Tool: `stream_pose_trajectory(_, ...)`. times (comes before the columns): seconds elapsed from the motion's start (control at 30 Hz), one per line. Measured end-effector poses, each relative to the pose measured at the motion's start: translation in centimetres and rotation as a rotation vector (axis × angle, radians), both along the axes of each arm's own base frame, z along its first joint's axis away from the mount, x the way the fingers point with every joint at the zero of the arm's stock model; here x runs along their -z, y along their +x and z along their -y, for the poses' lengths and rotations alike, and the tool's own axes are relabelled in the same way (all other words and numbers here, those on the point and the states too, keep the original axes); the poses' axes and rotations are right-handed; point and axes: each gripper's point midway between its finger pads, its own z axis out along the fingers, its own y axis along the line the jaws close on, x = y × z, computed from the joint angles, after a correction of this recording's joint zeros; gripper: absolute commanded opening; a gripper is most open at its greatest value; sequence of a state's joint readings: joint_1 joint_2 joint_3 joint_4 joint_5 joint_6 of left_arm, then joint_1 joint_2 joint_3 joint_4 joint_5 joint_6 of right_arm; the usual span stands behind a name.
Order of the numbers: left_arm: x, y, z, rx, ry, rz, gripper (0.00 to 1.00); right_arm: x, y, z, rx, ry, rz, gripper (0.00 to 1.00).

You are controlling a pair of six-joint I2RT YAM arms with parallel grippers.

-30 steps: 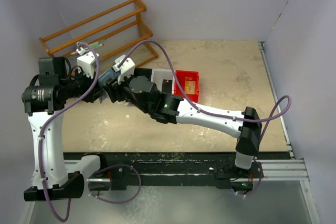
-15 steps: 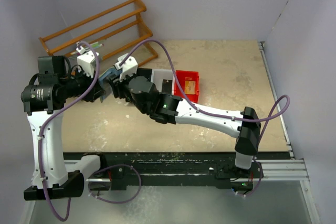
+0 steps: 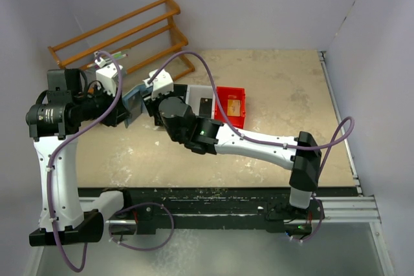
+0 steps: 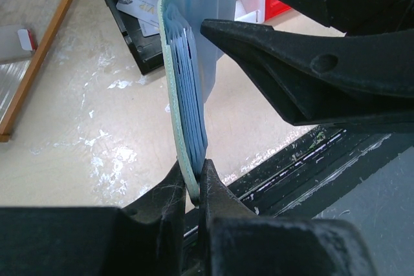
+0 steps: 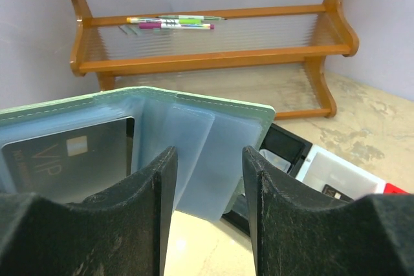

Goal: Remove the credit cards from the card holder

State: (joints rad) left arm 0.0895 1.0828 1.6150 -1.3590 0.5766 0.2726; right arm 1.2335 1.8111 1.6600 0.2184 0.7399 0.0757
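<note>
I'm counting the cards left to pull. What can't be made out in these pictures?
- Top view: card holder mostly hidden behind both wrists.
- Left wrist: holder seen edge-on in the left gripper; sleeve contents unreadable.
- Right wrist: right gripper covers the lower sleeves and part of the dark card; card count unclear.

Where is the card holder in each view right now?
Top external: card holder left of centre, just below the rack.
Left wrist: card holder centre, seen edge-on.
Right wrist: card holder lower left to centre, opened.
Shared landmark: wooden rack.
</note>
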Motion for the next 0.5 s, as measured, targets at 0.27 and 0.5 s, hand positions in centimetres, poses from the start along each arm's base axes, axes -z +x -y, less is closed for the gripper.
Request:
stream_pose_trajectory(0.27,0.0,0.0,0.0,0.000,0.000,0.000,0.00,1.0,0.2,0.9,0.029,-0.040,0.004,0.49)
stream_pose_trajectory(0.5,0.0,0.0,0.0,0.000,0.000,0.000,0.00,1.1,0.1,1.8,0.035,-0.056,-0.004,0.51)
